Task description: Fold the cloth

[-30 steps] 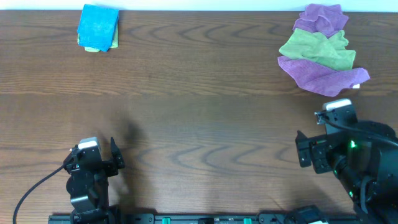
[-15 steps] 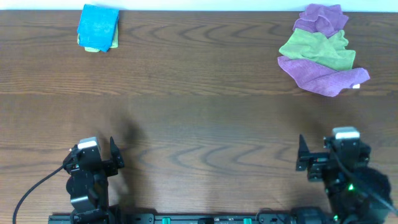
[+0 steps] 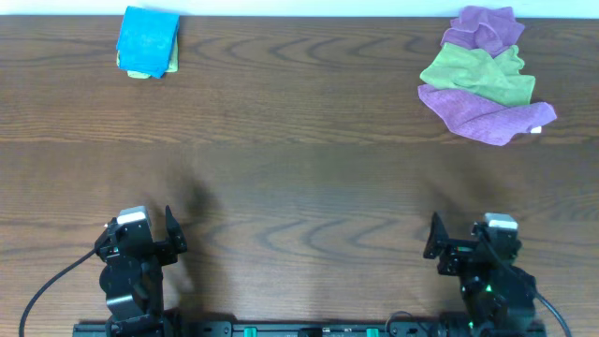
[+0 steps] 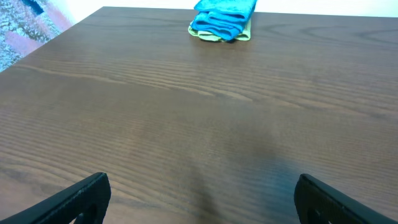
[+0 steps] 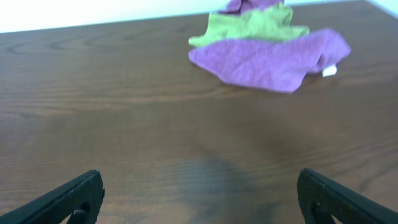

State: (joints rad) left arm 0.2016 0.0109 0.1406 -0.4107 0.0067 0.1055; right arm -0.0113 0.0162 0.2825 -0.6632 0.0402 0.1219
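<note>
The sky-blue cloth (image 3: 148, 39) lies folded into a small rectangle at the table's far left corner, resting on a lime-green cloth whose edge peeks out beneath it. In the left wrist view the cloth (image 4: 222, 17) shows far ahead at the table's back edge. My left gripper (image 3: 142, 230) sits low at the near left edge, open, and nothing lies between its fingers (image 4: 87, 193). At the near right edge my right gripper (image 3: 473, 240) also stands open and holds nothing, its dark fingers (image 5: 78, 196) spread wide over bare wood.
A loose pile of purple and lime-green cloths (image 3: 487, 80) lies at the far right; in the right wrist view this pile (image 5: 267, 46) is straight ahead. The brown wooden table (image 3: 309, 168) spans the space between the arms and the cloths.
My right arm has drawn back toward the near edge and shifted a little left, still open. The left arm and the cloths have not moved.
</note>
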